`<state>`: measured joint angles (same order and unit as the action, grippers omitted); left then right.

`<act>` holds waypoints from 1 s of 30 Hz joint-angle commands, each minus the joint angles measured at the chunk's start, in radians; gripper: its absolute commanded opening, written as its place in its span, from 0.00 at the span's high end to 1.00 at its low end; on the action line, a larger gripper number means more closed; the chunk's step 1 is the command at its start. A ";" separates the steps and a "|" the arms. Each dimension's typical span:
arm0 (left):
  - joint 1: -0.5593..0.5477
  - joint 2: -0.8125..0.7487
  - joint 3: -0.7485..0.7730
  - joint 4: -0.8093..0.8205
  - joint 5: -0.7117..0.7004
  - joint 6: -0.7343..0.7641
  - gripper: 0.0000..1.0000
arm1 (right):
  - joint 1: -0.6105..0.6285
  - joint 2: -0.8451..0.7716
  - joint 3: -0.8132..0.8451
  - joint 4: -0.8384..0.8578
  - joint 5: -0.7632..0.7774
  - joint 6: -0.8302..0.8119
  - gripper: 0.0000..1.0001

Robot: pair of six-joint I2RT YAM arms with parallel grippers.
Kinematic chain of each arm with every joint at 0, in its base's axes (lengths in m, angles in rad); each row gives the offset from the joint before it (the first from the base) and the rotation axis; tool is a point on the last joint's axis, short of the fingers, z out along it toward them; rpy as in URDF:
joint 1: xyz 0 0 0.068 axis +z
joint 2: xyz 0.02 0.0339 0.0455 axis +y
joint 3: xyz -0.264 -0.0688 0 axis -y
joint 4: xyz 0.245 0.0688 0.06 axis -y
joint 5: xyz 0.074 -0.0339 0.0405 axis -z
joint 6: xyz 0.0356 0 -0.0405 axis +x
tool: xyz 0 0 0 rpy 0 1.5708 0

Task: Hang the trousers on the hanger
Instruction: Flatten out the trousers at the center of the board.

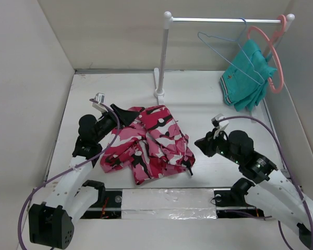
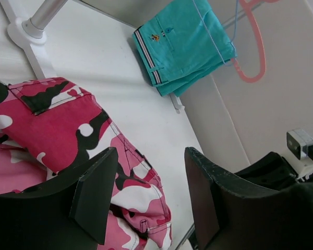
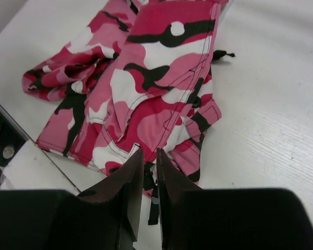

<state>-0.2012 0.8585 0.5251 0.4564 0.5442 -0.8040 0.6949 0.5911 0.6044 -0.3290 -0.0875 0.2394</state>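
The camouflage trousers [image 1: 148,140] lie crumpled on the white table between the two arms. They also show in the left wrist view [image 2: 57,125] and in the right wrist view [image 3: 156,88]. The light-blue wire hanger [image 1: 219,44] hangs by its hook on the rail at the back right. Part of its blue wire shows in the left wrist view [image 2: 233,31]. My left gripper [image 1: 128,113] is open and empty, high above the trousers. My right gripper [image 1: 202,142] is shut and empty, just right of the trousers' right edge [image 3: 150,156].
A white rail stand [image 1: 161,57] rises at the back centre, its foot [image 1: 159,94] on the table. A salmon-pink plastic hanger [image 1: 274,57] and a teal garment [image 1: 245,78] hang at the rail's right end. Beige walls close both sides. A foil strip [image 1: 167,200] runs along the near edge.
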 commanded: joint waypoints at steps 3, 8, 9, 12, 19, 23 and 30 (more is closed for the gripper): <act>-0.001 -0.029 0.015 -0.013 -0.018 0.051 0.51 | 0.018 0.041 -0.009 0.018 -0.049 0.018 1.00; -0.001 -0.021 0.003 0.025 0.034 0.049 0.90 | 0.037 0.050 -0.022 0.009 -0.061 0.018 1.00; -0.001 -0.007 0.007 0.033 0.046 0.046 1.00 | 0.037 0.049 -0.026 0.007 -0.063 0.018 1.00; -0.131 0.053 0.012 0.111 -0.004 0.014 1.00 | 0.037 0.056 -0.052 0.015 -0.084 0.020 1.00; -0.494 0.080 0.181 -0.283 -0.639 0.192 0.98 | 0.046 0.055 -0.112 0.067 -0.150 0.075 0.40; -0.494 -0.076 0.057 -0.413 -0.710 0.135 0.78 | 0.055 0.096 -0.187 0.221 -0.210 0.124 0.32; -0.518 -0.179 -0.066 -0.673 -0.632 0.054 0.66 | 0.064 0.251 -0.227 0.402 -0.196 0.141 0.36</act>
<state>-0.6971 0.6891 0.4961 -0.0845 -0.0910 -0.7120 0.7452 0.8017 0.3874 -0.1101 -0.2684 0.3546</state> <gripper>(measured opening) 0.325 0.643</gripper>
